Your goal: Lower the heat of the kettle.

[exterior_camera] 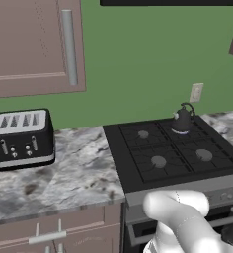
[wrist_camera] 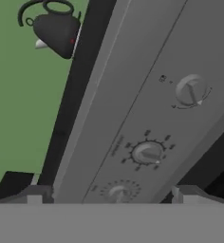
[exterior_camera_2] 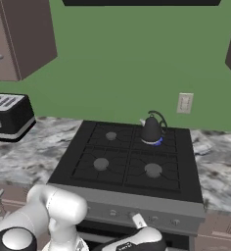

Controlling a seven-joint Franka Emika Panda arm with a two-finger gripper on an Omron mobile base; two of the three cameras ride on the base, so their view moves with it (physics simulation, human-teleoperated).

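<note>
Hand view: spread fingers (wrist_camera: 111, 192) are aimed at the stove knobs (wrist_camera: 148, 153), apparently so the burner under the kettle (wrist_camera: 57, 32) can be turned down.

A home kitchen. A black gas stove (exterior_camera: 173, 153) sits in a marble counter (exterior_camera: 64, 173). A toaster (exterior_camera: 22, 138) stands under wall cabinets (exterior_camera: 34, 44).
</note>
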